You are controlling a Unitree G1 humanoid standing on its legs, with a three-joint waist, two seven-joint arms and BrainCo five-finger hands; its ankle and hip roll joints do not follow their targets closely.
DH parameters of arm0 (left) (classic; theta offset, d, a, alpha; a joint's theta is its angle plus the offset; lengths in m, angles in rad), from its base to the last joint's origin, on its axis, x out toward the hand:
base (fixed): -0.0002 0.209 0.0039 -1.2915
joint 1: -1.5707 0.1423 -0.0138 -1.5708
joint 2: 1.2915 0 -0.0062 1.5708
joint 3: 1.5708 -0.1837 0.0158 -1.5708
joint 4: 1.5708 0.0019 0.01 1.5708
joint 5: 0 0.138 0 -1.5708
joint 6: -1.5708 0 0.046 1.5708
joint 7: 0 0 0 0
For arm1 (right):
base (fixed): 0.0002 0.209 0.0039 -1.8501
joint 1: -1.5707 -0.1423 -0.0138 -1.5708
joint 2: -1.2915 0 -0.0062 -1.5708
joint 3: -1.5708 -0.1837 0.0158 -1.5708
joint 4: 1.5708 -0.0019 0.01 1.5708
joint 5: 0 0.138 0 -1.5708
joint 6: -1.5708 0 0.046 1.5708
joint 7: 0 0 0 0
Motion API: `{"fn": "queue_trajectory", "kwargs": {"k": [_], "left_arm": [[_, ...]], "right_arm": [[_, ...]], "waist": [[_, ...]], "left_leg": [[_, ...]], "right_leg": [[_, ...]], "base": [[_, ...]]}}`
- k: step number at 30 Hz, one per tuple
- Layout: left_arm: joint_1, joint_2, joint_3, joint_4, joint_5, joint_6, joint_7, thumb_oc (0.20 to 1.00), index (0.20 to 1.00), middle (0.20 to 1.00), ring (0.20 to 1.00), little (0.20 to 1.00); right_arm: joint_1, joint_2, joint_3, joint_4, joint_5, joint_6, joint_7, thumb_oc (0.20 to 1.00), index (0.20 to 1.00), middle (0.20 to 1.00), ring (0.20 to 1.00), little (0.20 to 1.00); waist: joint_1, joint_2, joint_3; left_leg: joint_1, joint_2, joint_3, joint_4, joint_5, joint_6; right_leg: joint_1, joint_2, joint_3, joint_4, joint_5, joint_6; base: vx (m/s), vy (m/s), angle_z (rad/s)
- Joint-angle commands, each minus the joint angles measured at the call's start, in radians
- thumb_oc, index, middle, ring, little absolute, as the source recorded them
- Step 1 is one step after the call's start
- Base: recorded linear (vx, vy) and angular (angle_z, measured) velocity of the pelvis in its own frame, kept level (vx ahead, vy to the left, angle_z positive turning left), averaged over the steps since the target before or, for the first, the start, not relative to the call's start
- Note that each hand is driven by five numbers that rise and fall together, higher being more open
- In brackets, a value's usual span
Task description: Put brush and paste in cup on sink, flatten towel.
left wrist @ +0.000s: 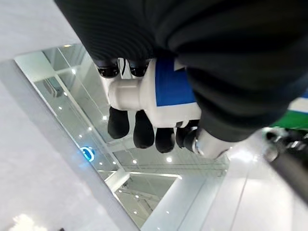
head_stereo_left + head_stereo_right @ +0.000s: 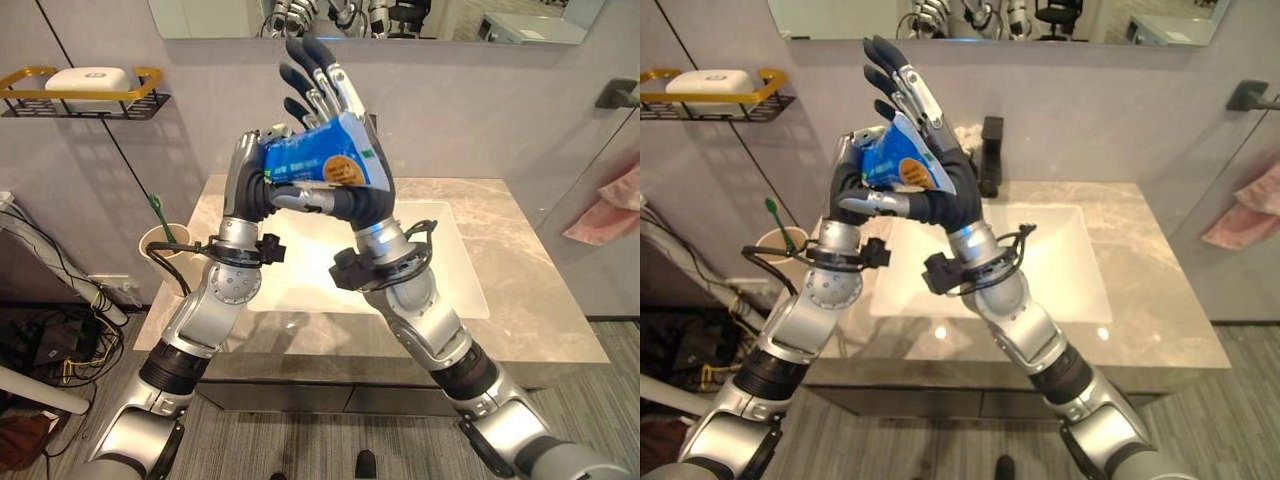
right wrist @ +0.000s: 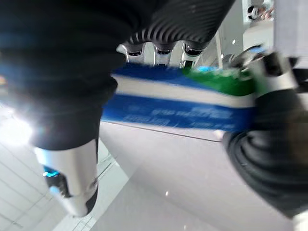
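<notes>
The blue, white and green toothpaste tube (image 2: 325, 160) looks like glossy soft plastic, with a smooth white plastic cap (image 1: 126, 94). The silver fingers (image 2: 322, 88) have a brushed metallic sheen and matt dark tips. The beige marbled stone desk (image 2: 520, 300) is polished and reflective; the white basin (image 2: 450, 270) set in it is smooth and glossy. The pink towel (image 2: 608, 210) is soft, matt cloth. The pale cup (image 2: 160, 245) looks like matt paper.
</notes>
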Motion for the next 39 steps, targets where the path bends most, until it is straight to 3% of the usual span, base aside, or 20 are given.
{"fn": "queue_trajectory", "kwargs": {"k": [1, 2, 3, 13, 23, 28, 35, 39], "left_arm": [[-0.034, 0.023, 0.016, -0.048, 0.008, -0.066, 0.011, 0.200, 0.200, 0.200, 0.200, 0.200], [-0.033, 0.023, 0.016, -0.048, 0.008, -0.066, 0.011, 0.200, 0.200, 0.200, 0.200, 0.200], [-0.015, 0.027, 0.024, -0.062, 0.007, -0.072, 0.008, 0.200, 0.200, 0.200, 0.200, 0.200], [0.085, 0.039, 0.061, -0.109, 0.007, -0.087, 0.013, 0.200, 0.200, 0.200, 0.200, 0.200], [0.186, 0.067, 0.094, -0.143, 0.014, -0.100, -0.002, 0.200, 0.200, 0.200, 0.200, 0.200], [0.186, 0.084, 0.107, -0.156, 0.029, -0.100, -0.009, 0.200, 0.200, 0.200, 0.200, 0.200], [0.176, 0.134, 0.128, -0.172, 0.044, -0.106, -0.059, 0.200, 0.200, 0.200, 0.200, 0.200], [0.174, 0.163, 0.137, -0.173, 0.046, -0.107, -0.075, 0.200, 0.200, 0.200, 0.200, 0.200]], "right_arm": [[-0.032, 0.027, -0.068, -0.012, 0.022, -0.036, -0.005, 1.000, 1.000, 1.000, 1.000, 1.000], [-0.032, 0.027, -0.068, -0.012, 0.022, -0.036, -0.005, 1.000, 1.000, 1.000, 1.000, 1.000], [-0.021, 0.018, -0.078, -0.016, 0.021, -0.037, -0.010, 0.925, 0.925, 0.925, 0.925, 0.925], [0.015, 0.000, -0.141, -0.026, -0.010, -0.055, -0.062, 0.878, 0.878, 0.878, 0.878, 0.878], [0.040, 0.024, -0.130, -0.003, 0.091, -0.073, -0.046, 0.677, 0.677, 0.677, 0.677, 0.677], [0.046, 0.022, -0.105, 0.003, 0.167, -0.067, 0.010, 0.683, 0.683, 0.683, 0.683, 0.683], [0.022, -0.027, -0.050, 0.006, 0.292, -0.020, 0.123, 0.809, 0.809, 0.809, 0.809, 0.809], [0.005, -0.039, -0.027, 0.022, 0.329, 0.005, 0.145, 0.950, 0.950, 0.950, 0.950, 0.950]], "waist": [[-0.007, -0.031, -0.040], [-0.007, -0.031, -0.040], [-0.010, -0.030, -0.041], [-0.011, -0.026, -0.045], [0.005, -0.028, -0.044], [0.011, -0.032, -0.043], [0.017, -0.038, -0.040], [0.020, -0.039, -0.039]], "left_leg": [[-0.016, -0.029, 0.001, 0.005, 0.001, 0.017], [-0.016, -0.029, 0.002, 0.005, 0.001, 0.017], [-0.012, -0.027, 0.006, 0.005, -0.001, 0.017], [-0.008, -0.025, 0.010, 0.005, -0.003, 0.016], [-0.002, -0.025, 0.012, 0.005, -0.011, 0.021], [-0.005, -0.028, 0.008, 0.005, -0.009, 0.020], [-0.004, -0.032, 0.007, 0.005, -0.011, 0.024], [-0.006, -0.035, 0.008, 0.005, -0.010, 0.026]], "right_leg": [[0.075, -0.085, 0.040, 0.002, -0.047, 0.091], [0.075, -0.085, 0.040, 0.002, -0.047, 0.091], [0.076, -0.084, 0.044, 0.002, -0.047, 0.090], [0.077, -0.083, 0.045, 0.002, -0.048, 0.089], [0.079, -0.082, 0.051, 0.002, -0.051, 0.091], [0.078, -0.082, 0.048, 0.002, -0.050, 0.090], [0.078, -0.085, 0.051, 0.002, -0.048, 0.092], [0.074, -0.086, 0.056, 0.002, -0.045, 0.092]], "base": [[-0.01, -0.008, -0.05], [0.00, -0.013, -0.06], [0.00, -0.008, -0.06], [0.00, -0.007, -0.04], [0.00, 0.000, 0.00], [-0.02, -0.001, 0.00], [0.00, 0.000, 0.00], [0.00, 0.000, 0.00]]}}
